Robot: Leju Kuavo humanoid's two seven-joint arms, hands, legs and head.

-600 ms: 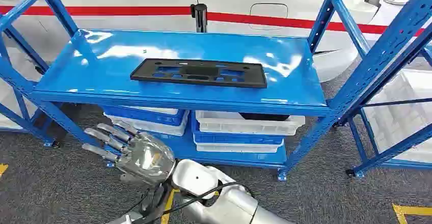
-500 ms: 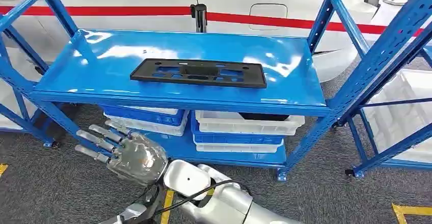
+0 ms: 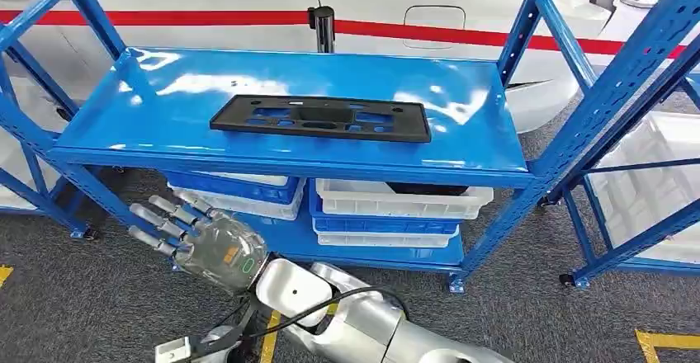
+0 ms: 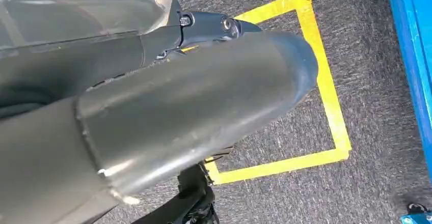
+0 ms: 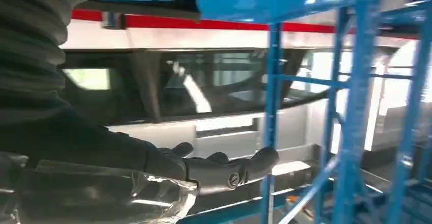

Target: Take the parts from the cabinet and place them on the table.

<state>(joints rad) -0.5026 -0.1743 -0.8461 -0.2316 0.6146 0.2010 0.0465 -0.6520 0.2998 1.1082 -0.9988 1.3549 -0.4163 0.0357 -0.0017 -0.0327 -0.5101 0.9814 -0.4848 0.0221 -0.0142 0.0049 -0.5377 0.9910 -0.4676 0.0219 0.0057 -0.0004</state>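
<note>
Nearest, the right robot hand [image 3: 208, 241] is seen low in front of the blue metal shelving rack [image 3: 495, 165], its fingers [image 3: 161, 214] spread apart and extended, nothing held and nothing touched. The left robot hand's state cannot be told from the left wrist view. Beyond the right robot hand, white and blue plastic bins [image 3: 396, 200] are stacked on the lower shelf. Higher and farther back, the flat black rectangular plastic part [image 3: 322, 119] is laid on the glossy blue upper shelf, well apart from the right robot hand.
</note>
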